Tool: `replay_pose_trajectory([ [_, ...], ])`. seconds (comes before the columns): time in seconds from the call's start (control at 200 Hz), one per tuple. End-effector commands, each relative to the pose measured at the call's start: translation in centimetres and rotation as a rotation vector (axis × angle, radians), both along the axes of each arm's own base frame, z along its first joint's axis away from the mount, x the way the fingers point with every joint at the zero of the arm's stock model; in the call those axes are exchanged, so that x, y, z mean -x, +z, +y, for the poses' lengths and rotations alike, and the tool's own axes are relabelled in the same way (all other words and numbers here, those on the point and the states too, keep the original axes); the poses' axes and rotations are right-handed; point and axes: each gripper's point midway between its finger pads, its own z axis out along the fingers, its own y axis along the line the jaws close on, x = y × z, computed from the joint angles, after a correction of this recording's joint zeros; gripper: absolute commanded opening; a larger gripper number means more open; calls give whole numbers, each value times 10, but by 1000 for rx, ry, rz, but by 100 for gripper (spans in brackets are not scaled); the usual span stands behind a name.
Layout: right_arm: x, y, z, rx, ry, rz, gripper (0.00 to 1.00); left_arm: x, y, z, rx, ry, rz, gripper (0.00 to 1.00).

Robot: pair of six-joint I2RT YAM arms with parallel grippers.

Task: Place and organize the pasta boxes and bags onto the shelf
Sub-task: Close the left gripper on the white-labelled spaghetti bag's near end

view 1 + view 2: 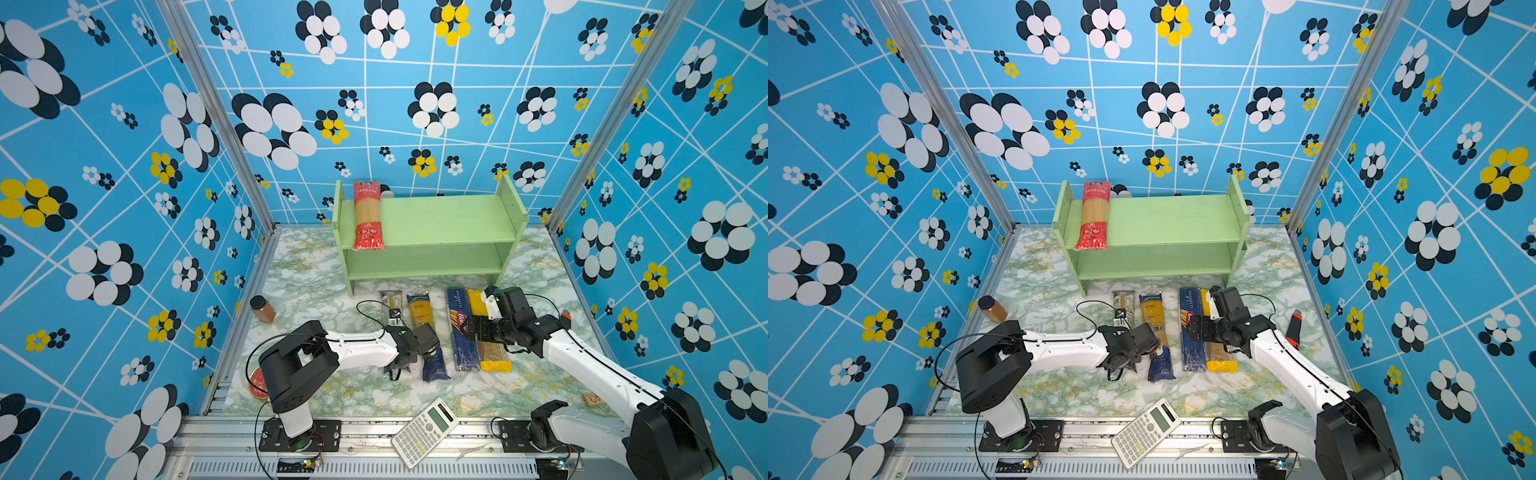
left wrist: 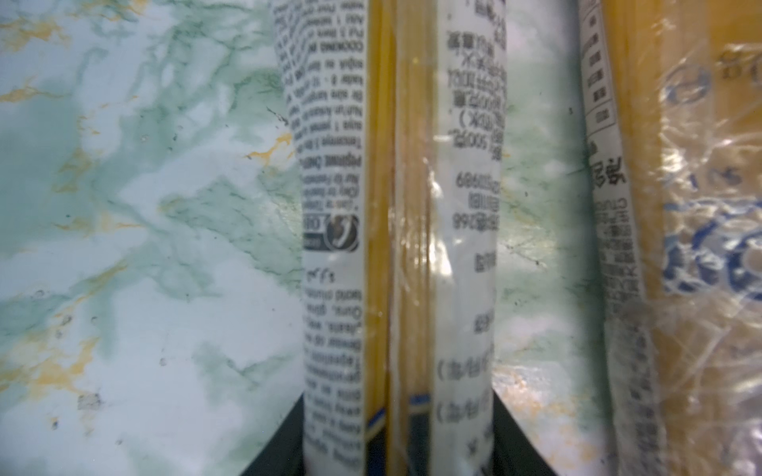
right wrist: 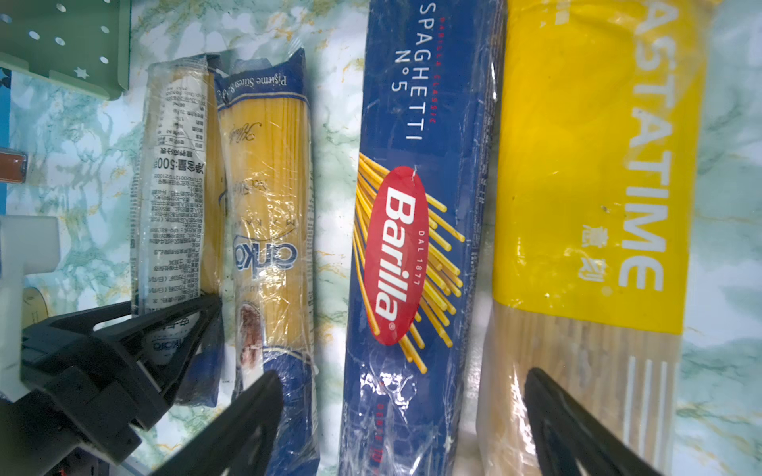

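The light-green shelf (image 1: 436,220) (image 1: 1167,220) stands at the back, and a red-ended clear bag (image 1: 367,216) (image 1: 1094,216) lies across the left of its top tier. In front of it lie a clear/navy bag (image 1: 391,305) (image 2: 396,206) (image 3: 177,185), a yellow-navy bag (image 1: 422,311) (image 3: 268,198), the dark blue Barilla box (image 1: 459,328) (image 3: 412,247) and a yellow bag (image 1: 492,357) (image 3: 589,185). My left gripper (image 1: 397,368) (image 2: 398,453) is shut on the clear/navy bag near its front end. Over the Barilla box hovers my right gripper (image 1: 469,328) (image 3: 404,373), open and straddling it.
A brown jar with a black lid (image 1: 262,309) stands at the table's left edge. A white calculator (image 1: 426,432) lies on the front rail. A round red-topped tin (image 1: 257,382) sits behind the left arm's base. An orange-black tool (image 1: 1295,328) lies on the right.
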Motion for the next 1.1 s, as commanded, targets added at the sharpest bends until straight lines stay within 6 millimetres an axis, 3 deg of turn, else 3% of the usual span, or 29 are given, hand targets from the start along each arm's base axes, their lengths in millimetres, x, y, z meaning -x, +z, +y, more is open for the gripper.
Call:
replay_pose_trajectory([
  [0.0, 2, -4, -2, 13, -12, 14, 94, 31, -41, 29, -92, 9, 149, 0],
  [0.36, 3, -3, -2, 12, -15, 13, 94, 33, -40, 27, -63, -1, 153, 0],
  [0.765, 4, -3, -4, 16, -20, 11, 93, 13, 31, 23, -84, -36, 17, 0],
  [1.095, 4, -4, -3, 16, -16, 9, 93, 13, 56, 14, -19, -85, -5, 0],
])
